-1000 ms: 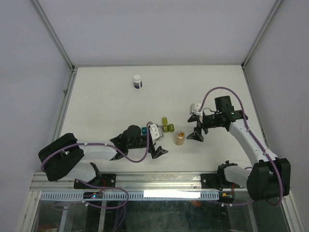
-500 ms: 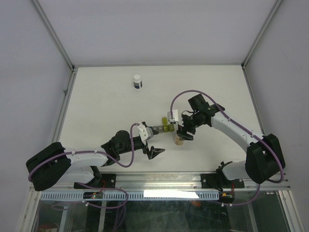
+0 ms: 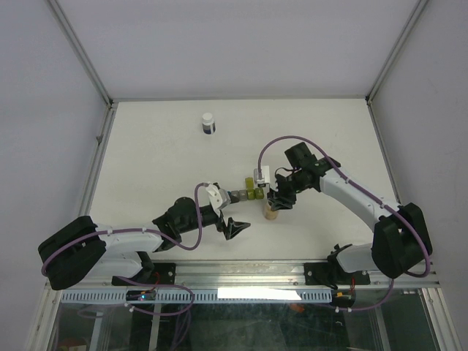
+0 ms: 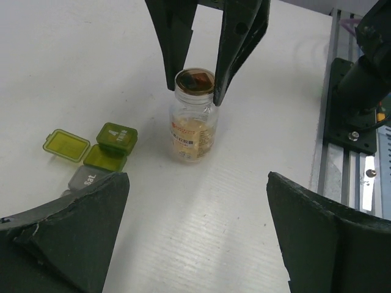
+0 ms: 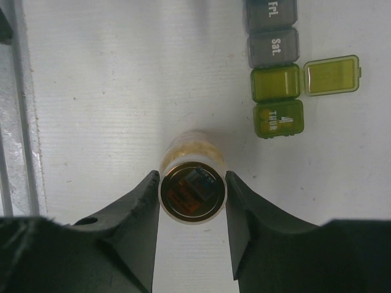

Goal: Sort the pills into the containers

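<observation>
my left gripper [image 4: 198, 178] is nearest me, spread wide and empty. past it, my right gripper [image 5: 192, 183] has its pads pressed to both sides of the vial's [image 4: 192, 122] cap; the pills [image 4: 197, 143] are inside. i'd grip square and keep it upright. just beside, the containers [image 5: 273, 46] read "fri.", "sat.", "4 thur"; the vial label is unreadable.

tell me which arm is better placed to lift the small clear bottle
right: the right gripper has a finger on each side of the cap of the small clear bottle; the left gripper hangs open, short of it
</observation>
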